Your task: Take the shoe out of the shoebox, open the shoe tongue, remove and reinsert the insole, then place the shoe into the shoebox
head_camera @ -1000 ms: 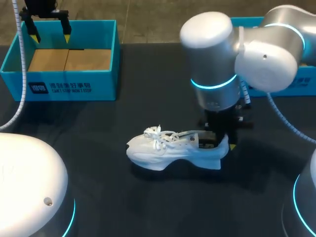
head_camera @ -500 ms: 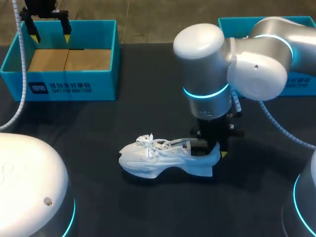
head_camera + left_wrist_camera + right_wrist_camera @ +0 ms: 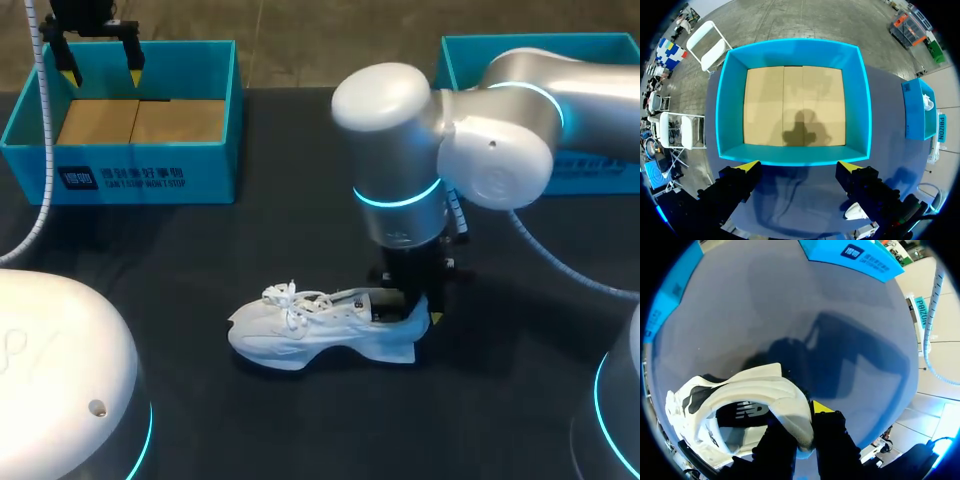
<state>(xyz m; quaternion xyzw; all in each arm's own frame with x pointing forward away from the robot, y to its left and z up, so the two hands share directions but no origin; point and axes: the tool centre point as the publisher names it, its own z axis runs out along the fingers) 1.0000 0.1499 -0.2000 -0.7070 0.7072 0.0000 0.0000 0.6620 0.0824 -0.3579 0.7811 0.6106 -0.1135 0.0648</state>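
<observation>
One white shoe [image 3: 300, 335] heel-clamped in R fingers [image 3: 826, 430]; L fingers [image 3: 742, 177] apart above blue print-labelled shoebox [image 3: 215, 175].

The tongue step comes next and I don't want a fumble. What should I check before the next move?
1. The shoe is out of the shoebox, sole down: ok.
2. The right gripper is shut on the shoe's heel: ok.
3. The left gripper is open and free to help: ok. It hangs over the shoebox, far from the shoe.
4. The laces are loosened: cannot tell.
5. The insole lies inside the shoe: ok.
</observation>
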